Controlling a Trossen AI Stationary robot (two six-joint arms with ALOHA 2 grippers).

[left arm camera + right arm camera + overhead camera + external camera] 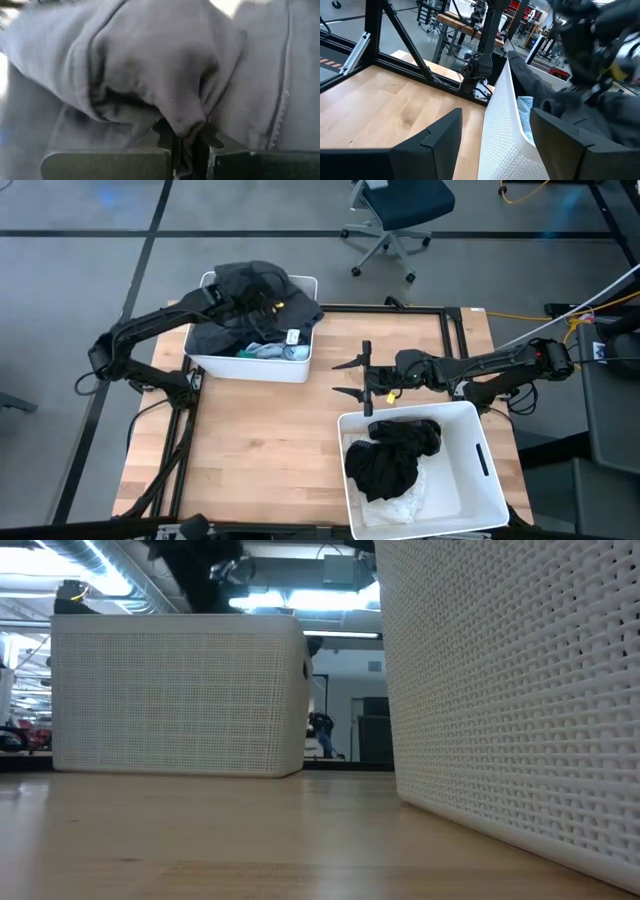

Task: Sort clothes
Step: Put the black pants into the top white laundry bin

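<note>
Over bin (300, 368) at 11 o'clock, left gripper (262, 302) pinches dark grey garment (240, 285); thin fold may slip; right gripper (356, 376) waits spread mid-table.

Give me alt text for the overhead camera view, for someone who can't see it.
Over a wooden table, the left tool grips a dark grey fabric garment above a white plastic bin of clothes. The right tool hovers open beside a second white bin holding black clothes.
</note>
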